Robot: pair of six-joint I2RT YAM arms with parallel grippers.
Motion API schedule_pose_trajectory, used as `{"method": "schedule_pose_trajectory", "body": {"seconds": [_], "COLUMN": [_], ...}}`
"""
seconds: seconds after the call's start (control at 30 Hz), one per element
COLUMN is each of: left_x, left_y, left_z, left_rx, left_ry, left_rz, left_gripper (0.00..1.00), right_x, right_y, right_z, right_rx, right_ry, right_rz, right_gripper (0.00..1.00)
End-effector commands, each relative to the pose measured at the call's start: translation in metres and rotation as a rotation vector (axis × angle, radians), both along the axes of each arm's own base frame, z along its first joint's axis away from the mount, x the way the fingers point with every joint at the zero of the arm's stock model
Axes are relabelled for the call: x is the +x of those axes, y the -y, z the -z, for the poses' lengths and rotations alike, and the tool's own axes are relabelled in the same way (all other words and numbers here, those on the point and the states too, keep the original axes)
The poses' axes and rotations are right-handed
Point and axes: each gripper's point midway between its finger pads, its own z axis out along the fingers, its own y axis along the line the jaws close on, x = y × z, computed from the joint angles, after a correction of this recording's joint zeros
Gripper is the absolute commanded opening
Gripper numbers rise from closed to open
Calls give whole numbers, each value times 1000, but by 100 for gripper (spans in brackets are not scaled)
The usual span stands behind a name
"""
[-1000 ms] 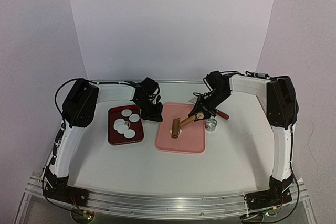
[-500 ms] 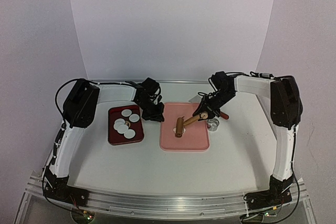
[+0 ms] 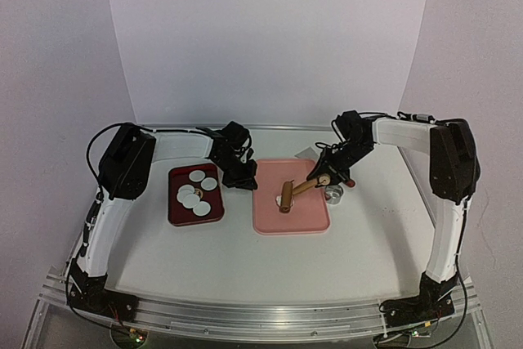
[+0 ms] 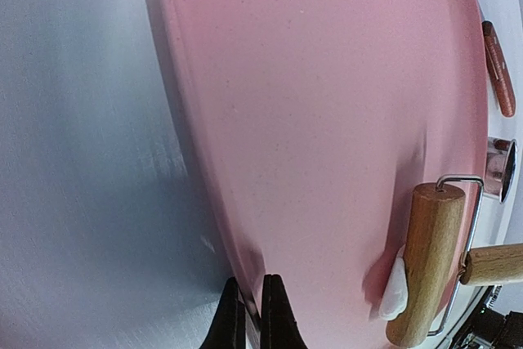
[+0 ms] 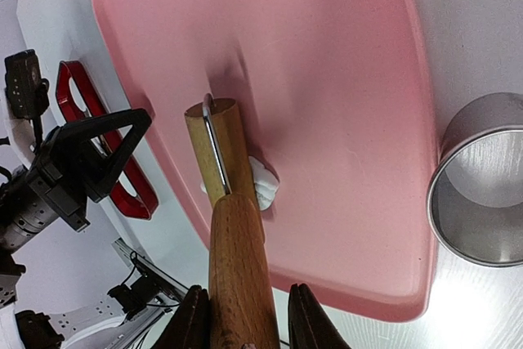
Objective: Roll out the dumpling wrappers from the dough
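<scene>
The dough (image 5: 263,184) is pinned under the rolling pin (image 5: 233,234), its visible strip running along the roller; pin clasped by right gripper (image 5: 245,293), pink board (image 4: 327,120) by left gripper (image 4: 252,285).

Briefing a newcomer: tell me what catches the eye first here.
The pink board mid-table stands out: the right gripper holds a wooden roller on a small white dough piece there, while the left gripper pinches the board's edge. To its left, a dark red tray holds round white wrappers.
</scene>
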Motion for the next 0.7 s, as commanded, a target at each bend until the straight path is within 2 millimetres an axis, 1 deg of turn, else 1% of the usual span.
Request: {"method": "schedule_pose_trajectory", "body": {"seconds": [0.0,0.27,0.43,0.67], "left_x": [16,16,14,11], "left_y": [-29,-27,-19,-6], "left_z": [12,11,8,3], "left_rx": [95,87,54,13], "left_ry": [6,9,16,36], "left_rz": [-63,-57,-31,16], "left_gripper": [0,0,0,0], "right_x": [-43,-52,-49,-41], "right_y": [145,148,144,138], "right_z": [86,91,94,92], "right_rx": [-701,-709,-691,-668], "right_ry": [-178,-199,-198,-181], "right_rz": [67,63,60,48], "right_gripper": [0,0,0,0]}}
